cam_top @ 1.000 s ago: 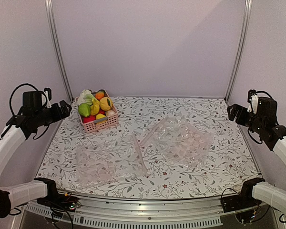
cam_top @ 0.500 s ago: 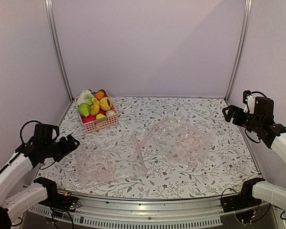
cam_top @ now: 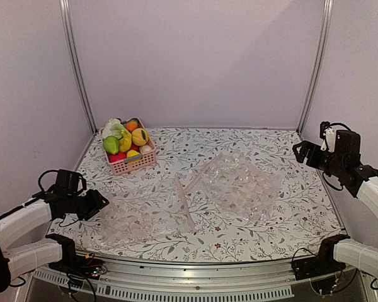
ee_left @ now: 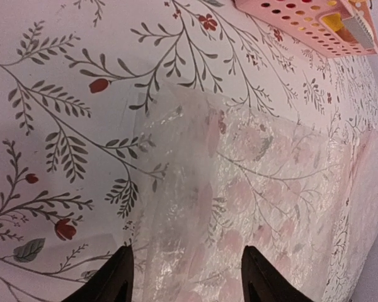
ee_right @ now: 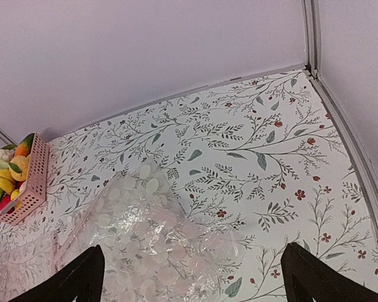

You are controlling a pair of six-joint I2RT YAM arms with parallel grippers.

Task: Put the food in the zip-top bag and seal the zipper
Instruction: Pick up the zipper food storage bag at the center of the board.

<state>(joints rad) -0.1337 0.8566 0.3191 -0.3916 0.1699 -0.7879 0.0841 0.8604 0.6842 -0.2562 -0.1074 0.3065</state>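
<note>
Our left tool [cam_top: 98, 202] sits low at the lower left of the overhead frame. Its fingers [ee_left: 121, 277] are spread, and in the wrist view one edge of the zip-top bag [cam_top: 145, 214] lies between them. Nothing is pinched yet. We judge it has been set there to grip that edge, the side away from the zipper [cam_top: 183, 196], so the thin film can be anchored or lifted instead of sliding about on the bench [cam_top: 296, 214].

The bag lies flat and empty at lower centre, with its pale pink strip running along its right edge. The food [cam_top: 126, 139] is heaped in the pink basket [cam_top: 133, 162] at the upper left, well apart from the bag, so we take it that none of the filling has begun.

The crinkled bag [cam_top: 239, 185] lies just right of the zipper. We take it to be no part of the job.

Our right tool [cam_top: 301, 153] hangs raised at the right edge of the frame, fingers wide apart and holding nothing. To our eye it is waiting to work the bag's mouth.
</note>
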